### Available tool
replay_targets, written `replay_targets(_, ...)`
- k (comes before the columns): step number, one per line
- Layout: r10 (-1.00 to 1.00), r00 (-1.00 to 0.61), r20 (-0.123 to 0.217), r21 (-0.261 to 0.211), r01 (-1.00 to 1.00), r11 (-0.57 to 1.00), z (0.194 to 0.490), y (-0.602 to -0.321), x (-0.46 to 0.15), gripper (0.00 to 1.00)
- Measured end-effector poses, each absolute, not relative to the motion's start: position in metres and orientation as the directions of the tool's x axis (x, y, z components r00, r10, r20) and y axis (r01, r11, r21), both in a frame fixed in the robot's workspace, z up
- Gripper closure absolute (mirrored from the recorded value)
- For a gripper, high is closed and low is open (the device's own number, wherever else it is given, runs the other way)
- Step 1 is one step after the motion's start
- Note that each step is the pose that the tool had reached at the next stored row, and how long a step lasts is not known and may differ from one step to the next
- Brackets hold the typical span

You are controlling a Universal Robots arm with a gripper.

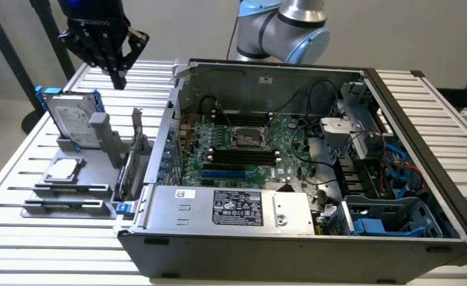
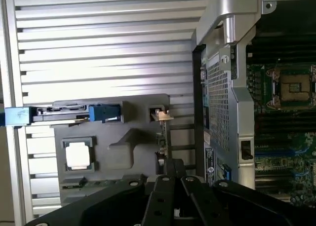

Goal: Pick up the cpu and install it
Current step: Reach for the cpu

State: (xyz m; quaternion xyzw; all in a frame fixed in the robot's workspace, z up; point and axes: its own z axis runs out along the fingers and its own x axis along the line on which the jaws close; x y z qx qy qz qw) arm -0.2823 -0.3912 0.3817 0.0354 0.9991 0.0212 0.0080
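Observation:
The cpu (image 1: 62,170), a small square chip with a silver top, lies flat in a recess of the grey holder (image 1: 98,179) on the exterior view's left. In the wrist view the cpu (image 2: 78,154) shows as a bright square in the holder (image 2: 123,152). My black gripper (image 1: 119,82) hangs above the table behind the holder, shut with nothing between its fingers. In the wrist view the gripper (image 2: 171,168) has its fingers pressed together. The bare socket (image 1: 247,137) sits on the green motherboard inside the open computer case (image 1: 297,250); the wrist view also shows this socket (image 2: 295,87).
A silver hard drive (image 1: 73,122) with blue brackets stands upright at the back of the holder. Dark memory sticks (image 1: 66,205) lie at its front, and a card (image 1: 138,152) stands beside the case wall. Cables and a power supply (image 1: 233,208) crowd the case. The table is slatted white metal (image 1: 26,155).

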Motion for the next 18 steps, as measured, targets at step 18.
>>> replay_targets(18,0.071,-0.997,-0.011,0.04,0.071,0.997,0.376,-0.391,-0.364,0.89)
